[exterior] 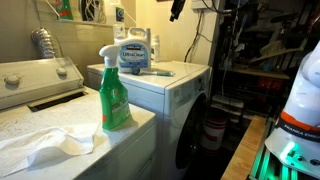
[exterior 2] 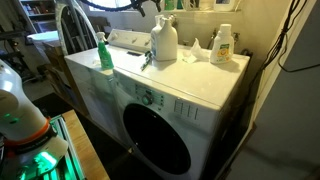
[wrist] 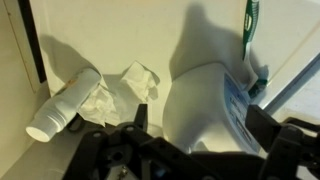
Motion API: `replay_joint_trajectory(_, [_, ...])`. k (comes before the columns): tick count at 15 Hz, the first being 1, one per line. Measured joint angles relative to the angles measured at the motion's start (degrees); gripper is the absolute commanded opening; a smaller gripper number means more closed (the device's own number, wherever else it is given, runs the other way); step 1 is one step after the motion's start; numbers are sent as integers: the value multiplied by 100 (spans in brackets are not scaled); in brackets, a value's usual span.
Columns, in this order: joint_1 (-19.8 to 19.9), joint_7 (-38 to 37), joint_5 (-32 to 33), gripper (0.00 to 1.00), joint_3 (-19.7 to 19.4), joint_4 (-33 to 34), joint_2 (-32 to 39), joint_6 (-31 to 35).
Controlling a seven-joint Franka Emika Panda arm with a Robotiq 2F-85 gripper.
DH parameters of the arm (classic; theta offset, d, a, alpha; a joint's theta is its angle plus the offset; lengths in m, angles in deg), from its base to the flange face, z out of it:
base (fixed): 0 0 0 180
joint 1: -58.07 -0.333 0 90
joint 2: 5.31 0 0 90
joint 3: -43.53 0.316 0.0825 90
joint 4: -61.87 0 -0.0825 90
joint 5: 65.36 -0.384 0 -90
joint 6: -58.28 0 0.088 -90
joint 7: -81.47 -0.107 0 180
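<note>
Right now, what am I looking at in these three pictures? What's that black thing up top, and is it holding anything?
This is a robot arm in a laundry room. Its hand is a gripper with two black fingers. Two pictures come from cameras standing in the room. The third comes from a camera on the robot's wrist, looking down past the fingers.

On the front-loading laundry machine stand a big white jug with a blue label and a smaller white bottle. A crumpled tissue lies between them. A green spray bottle and a white cloth sit on the machine beside it.

The gripper hangs high above the jug, open, holding nothing.
</note>
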Motion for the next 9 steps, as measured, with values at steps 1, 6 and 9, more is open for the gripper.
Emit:
replay_joint_trajectory(1, [-33, 165, -263, 100, -9, 195, 185, 107])
replay_joint_trajectory(6, [-60, 329, -539, 100, 2, 517, 513, 243])
replay_joint_trajectory(9, [-60, 329, -539, 100, 2, 518, 488, 243])
